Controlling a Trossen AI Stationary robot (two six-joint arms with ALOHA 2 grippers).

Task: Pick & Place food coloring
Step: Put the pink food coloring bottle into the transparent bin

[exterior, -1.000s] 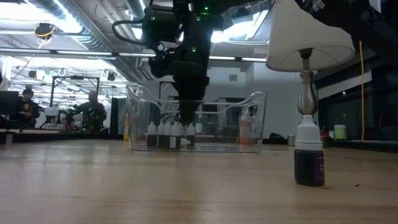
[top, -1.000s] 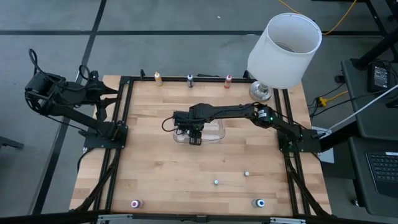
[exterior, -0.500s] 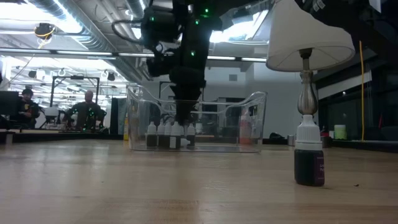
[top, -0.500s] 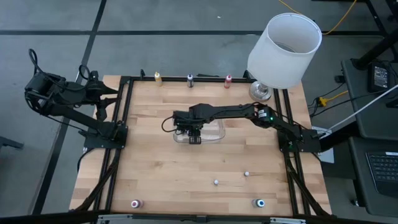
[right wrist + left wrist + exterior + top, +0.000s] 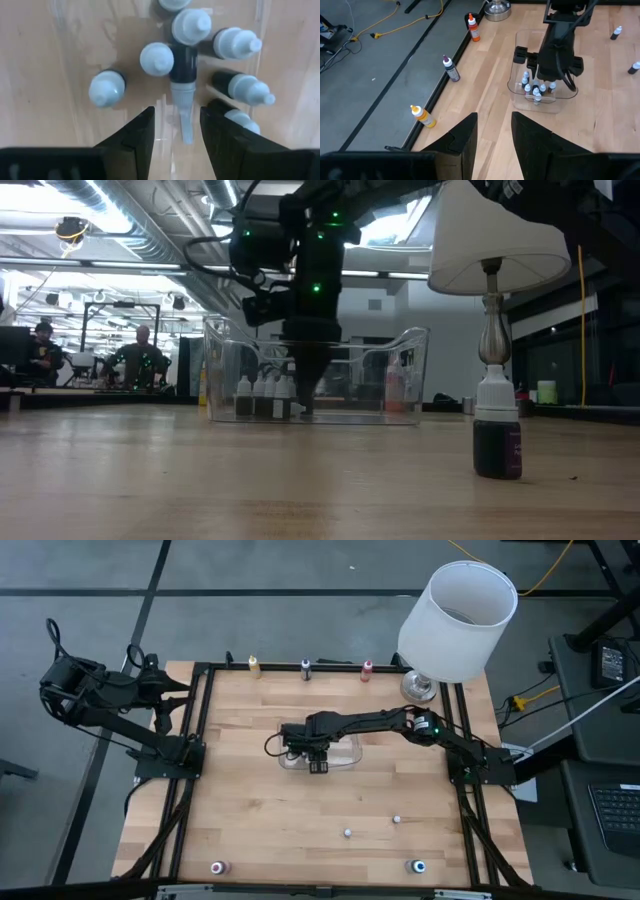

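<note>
A clear container stands mid-table with several small dark, pale-capped bottles upright in it. My right gripper points down into it, open. One bottle lies on its side, its pale nozzle between the fingers, with a gap on each side. Food coloring bottles stand on their bases along the far edge: yellow, dark purple and red. Pink and blue stand at the near edge. My left gripper waits open, high over the table's left edge.
A lamp with a white shade stands at the far right corner. Two small pale-topped things sit on the wood toward the near edge. Black frame rails run along the table's sides.
My right gripper has sunk lower into the clear container, down among the bottles, and has rolled slightly. The gap between its fingers looks unchanged. The bottles on the table have stayed where they were.
</note>
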